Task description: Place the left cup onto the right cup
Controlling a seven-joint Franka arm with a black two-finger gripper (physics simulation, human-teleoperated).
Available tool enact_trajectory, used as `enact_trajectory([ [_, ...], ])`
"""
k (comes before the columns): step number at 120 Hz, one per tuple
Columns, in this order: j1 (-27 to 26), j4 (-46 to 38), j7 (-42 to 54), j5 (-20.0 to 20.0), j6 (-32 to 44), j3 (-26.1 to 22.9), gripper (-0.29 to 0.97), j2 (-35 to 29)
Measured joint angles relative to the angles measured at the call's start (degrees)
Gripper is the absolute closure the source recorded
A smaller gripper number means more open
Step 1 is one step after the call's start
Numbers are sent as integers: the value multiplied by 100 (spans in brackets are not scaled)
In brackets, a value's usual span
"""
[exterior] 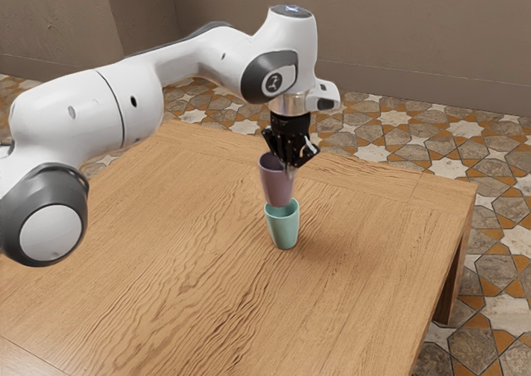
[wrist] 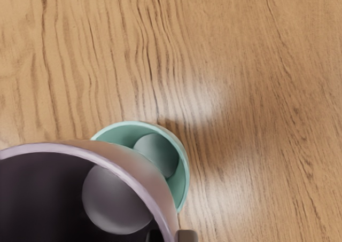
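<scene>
— Gripper (exterior: 291, 162)?
— Clamped on the rim of the purple cup (exterior: 276, 183), directly above the teal cup (exterior: 283, 227).
— And the purple cup?
— Upright, base just at the teal cup's mouth.
— Teal cup?
— Upright on the wooden table (exterior: 166, 251).

I see the bench (exterior: 166, 251) as pale wood with a strong wavy grain and a soft satin finish. The purple cup (exterior: 276, 185) and teal cup (exterior: 283, 227) both look like smooth, faintly glossy plastic. My arm (exterior: 124, 94) has a shiny white shell with grey caps, and the gripper (exterior: 289, 168) is matt black.
</scene>
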Motion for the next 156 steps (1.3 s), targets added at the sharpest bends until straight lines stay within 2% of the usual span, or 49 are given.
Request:
enact_trajectory([
  [128, 304, 322, 28, 77, 29, -330, 79, 504],
  [156, 310, 323, 29, 57, 25, -347, 66, 507],
])
